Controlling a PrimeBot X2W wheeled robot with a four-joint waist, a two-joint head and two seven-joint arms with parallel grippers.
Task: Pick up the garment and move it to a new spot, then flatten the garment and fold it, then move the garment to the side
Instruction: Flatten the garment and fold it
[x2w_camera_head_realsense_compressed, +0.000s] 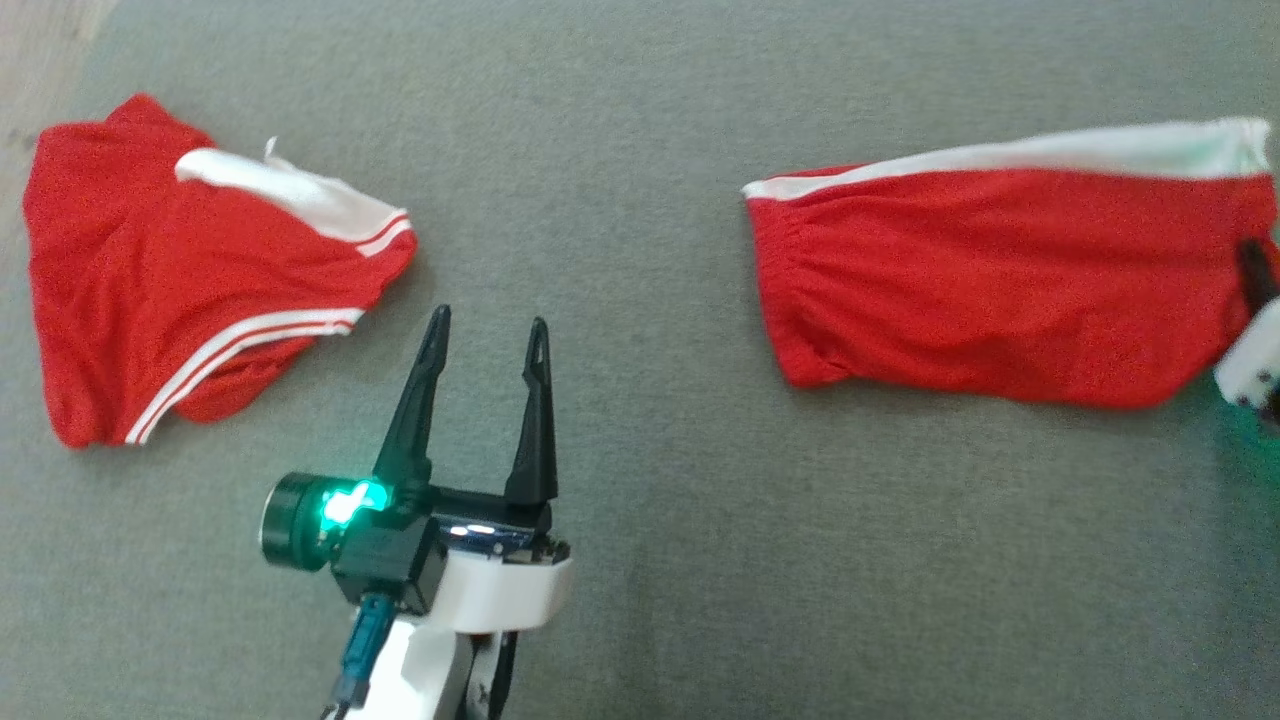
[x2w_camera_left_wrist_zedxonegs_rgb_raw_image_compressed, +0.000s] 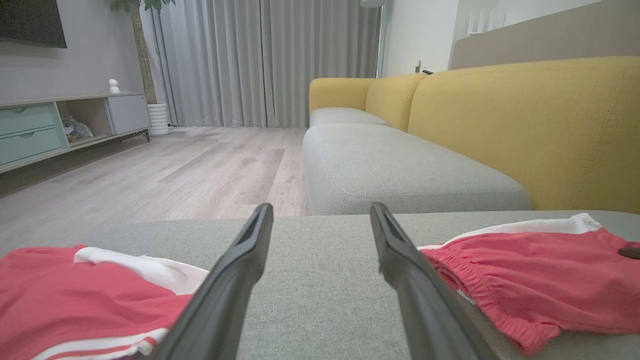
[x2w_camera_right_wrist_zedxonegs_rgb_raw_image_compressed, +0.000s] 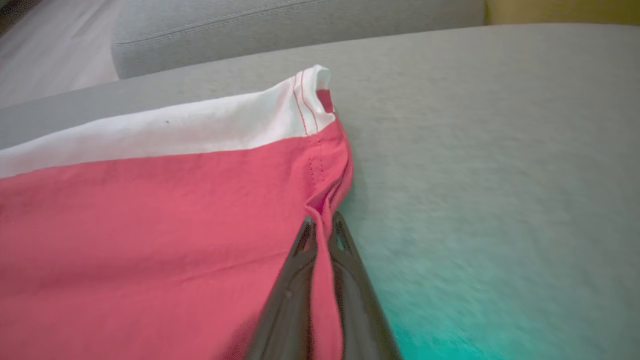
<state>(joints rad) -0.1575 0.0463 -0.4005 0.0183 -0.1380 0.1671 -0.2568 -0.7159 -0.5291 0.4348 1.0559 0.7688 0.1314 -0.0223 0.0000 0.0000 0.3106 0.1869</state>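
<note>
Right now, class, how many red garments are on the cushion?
2. The left garment lies crumpled near the open left pincer; the right garment lies spread out, its edge pinched in the right pincer. Others may lie out of view.

Matt red cloth garment (x2w_camera_head_realsense_compressed: 1000, 290); rough gry fabric seat (x2w_camera_head_realsense_compressed: 640, 150)

Facing, in the left wrist view, a yellow sofa back (x2w_camera_left_wrist_zedxonegs_rgb_raw_image_compressed: 525, 130) rising at two o'clock along a grey seat cushion (x2w_camera_left_wrist_zedxonegs_rgb_raw_image_compressed: 400, 170). Seeing pale wooden floor (x2w_camera_left_wrist_zedxonegs_rgb_raw_image_compressed: 150, 175) stretching toward nine o'clock, grey curtains (x2w_camera_left_wrist_zedxonegs_rgb_raw_image_compressed: 260, 60) hanging at twelve o'clock, and a low cabinet (x2w_camera_left_wrist_zedxonegs_rgb_raw_image_compressed: 30, 135) with mint drawers standing at ten o'clock, carrying a small white figure (x2w_camera_left_wrist_zedxonegs_rgb_raw_image_compressed: 114, 86).
</note>
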